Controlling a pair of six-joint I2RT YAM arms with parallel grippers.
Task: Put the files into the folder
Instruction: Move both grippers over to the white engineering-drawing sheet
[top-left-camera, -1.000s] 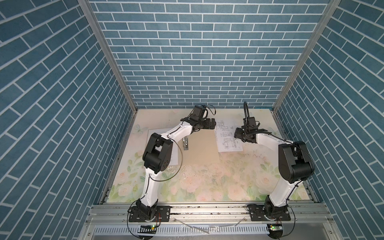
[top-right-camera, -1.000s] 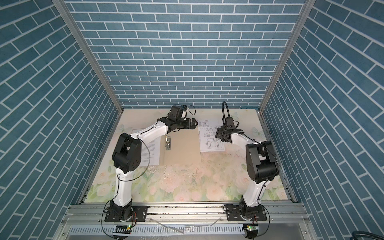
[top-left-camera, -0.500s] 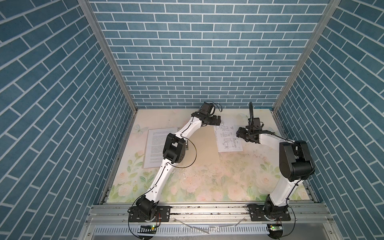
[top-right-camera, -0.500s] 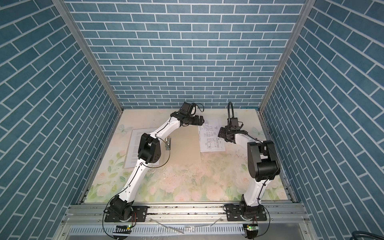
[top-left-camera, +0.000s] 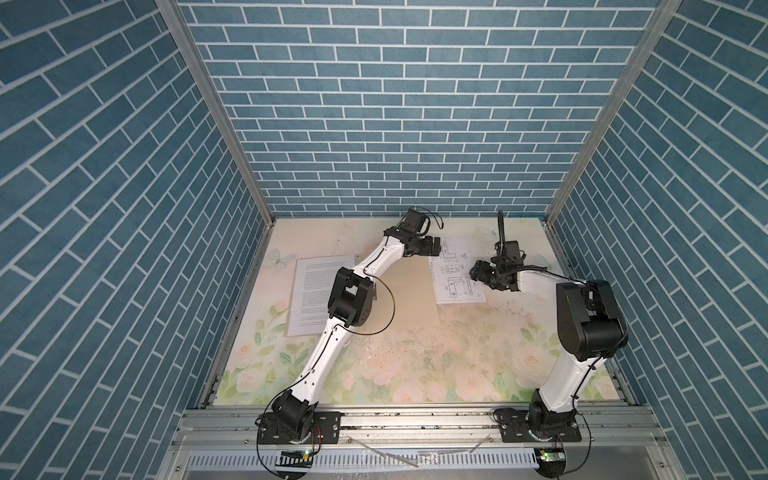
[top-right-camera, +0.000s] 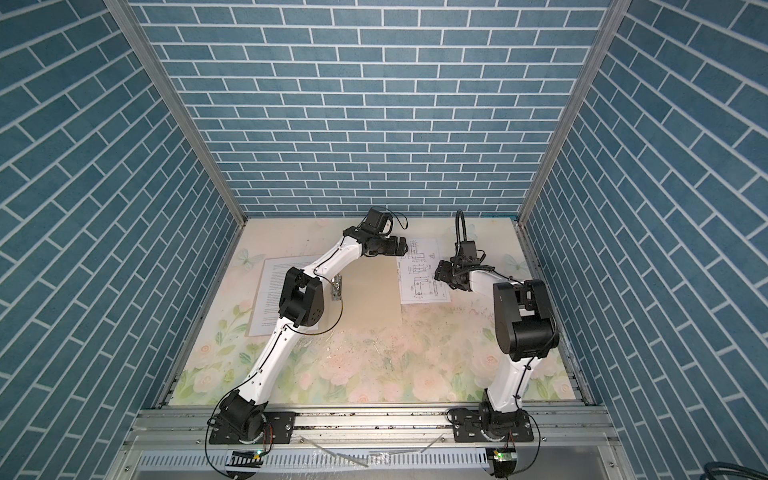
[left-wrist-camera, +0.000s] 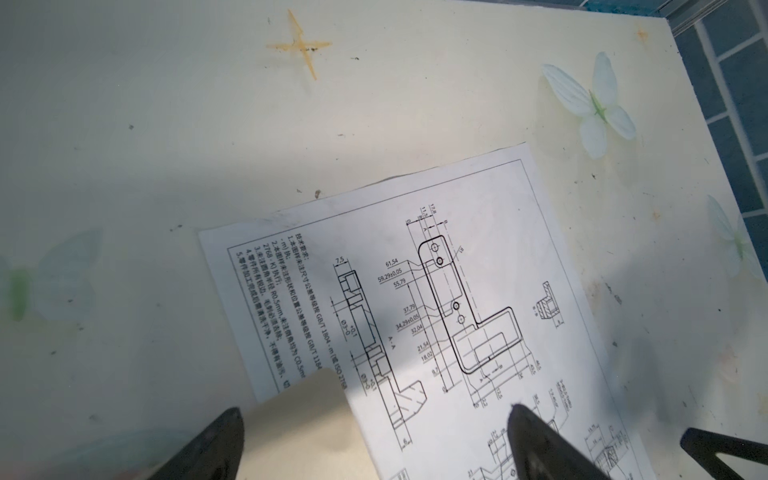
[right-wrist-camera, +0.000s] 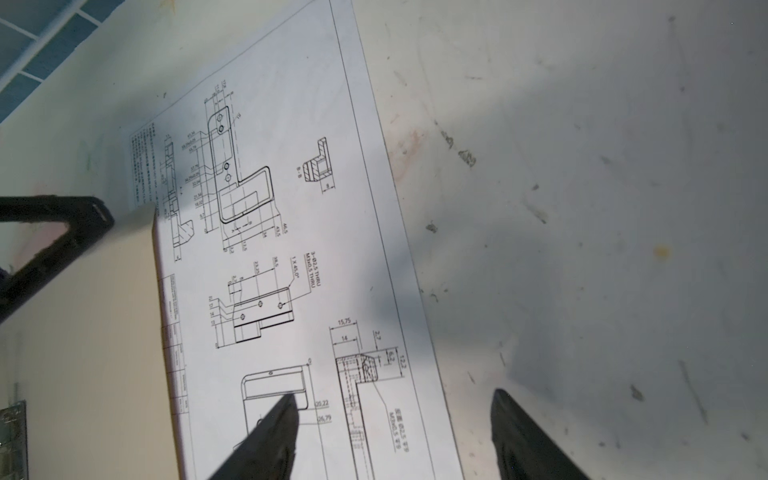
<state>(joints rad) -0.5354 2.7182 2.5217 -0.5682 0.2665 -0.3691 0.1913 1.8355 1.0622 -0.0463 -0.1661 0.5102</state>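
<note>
Drawing sheet (top-left-camera: 457, 272): laid flat right of centre in both top views, toward the back of the floral tabletop (top-left-camera: 415, 365). Its left edge is overlapped by the folder (top-left-camera: 399, 299), a beige card laid flat at centre frame. In the left wrist view the folder's rounded corner is seen covering part of the sheet's printed margin. Whether that edge is inside the folder or only beneath it cannot be told.

Text sheet (top-left-camera: 307, 297): flat, left of centre, on the left half of the open folder, partly hidden by the left arm (top-left-camera: 349, 297).

Left gripper (top-left-camera: 434, 246): held at the drawing sheet's upper-left corner, jaws spread wide, nothing caught between them. One finger (left-wrist-camera: 536, 440) is seen over the drawing, the other beside the folder's corner.

Right gripper (top-left-camera: 477, 272): positioned at the drawing sheet's right edge, jaws parted and empty. The edge is straddled, with one finger (right-wrist-camera: 274, 432) over paper and the other over bare tabletop.

Blue brick walls (top-left-camera: 395, 124) are seen on three sides.
</note>
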